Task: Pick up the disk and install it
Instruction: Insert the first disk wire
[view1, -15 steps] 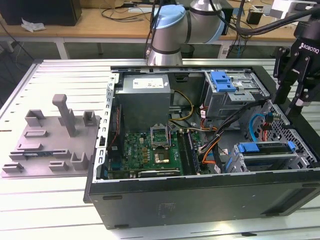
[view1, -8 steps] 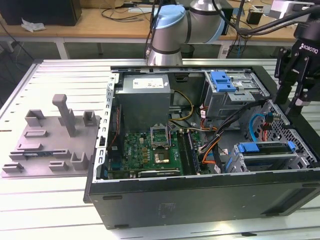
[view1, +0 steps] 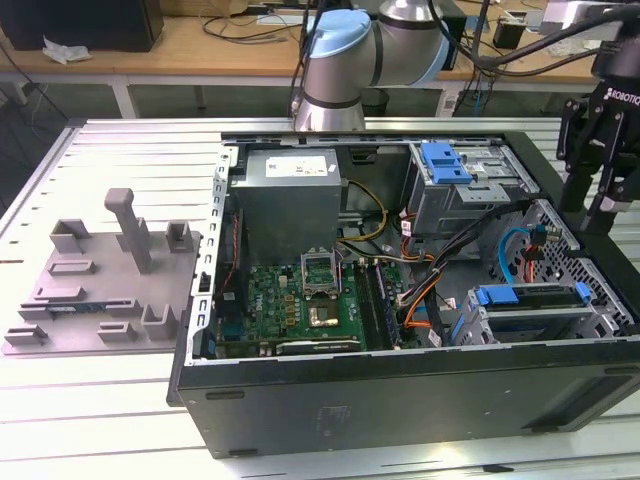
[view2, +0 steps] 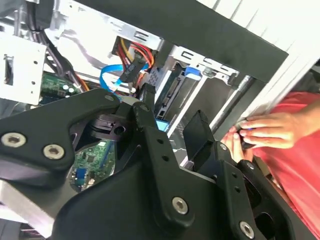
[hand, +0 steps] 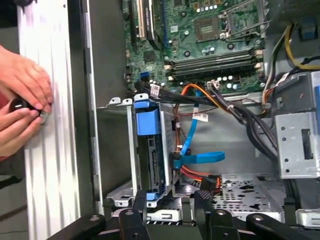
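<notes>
The disk (hand: 153, 161) stands on edge inside the drive cage of the open computer case, with a blue rail tab (hand: 146, 118) at its end. In the exterior view the disk (view1: 540, 293) lies in that cage (view1: 520, 325) at the case's near corner on the exterior view's right. My gripper (view1: 592, 212) hangs just above the case's edge on that side, apart from the disk. In both wrist views the black fingers (hand: 138, 206) are spread, and the gripper (view2: 172, 125) is open with nothing between them.
A person's hands (hand: 24, 102) hold a small dark object on the slatted table beside the case wall (hand: 102, 75). Orange and blue cables (hand: 200, 157) run beside the cage. A grey holder (view1: 110, 280) with upright posts stands on the exterior view's left. Motherboard (view1: 300, 300) fills the case middle.
</notes>
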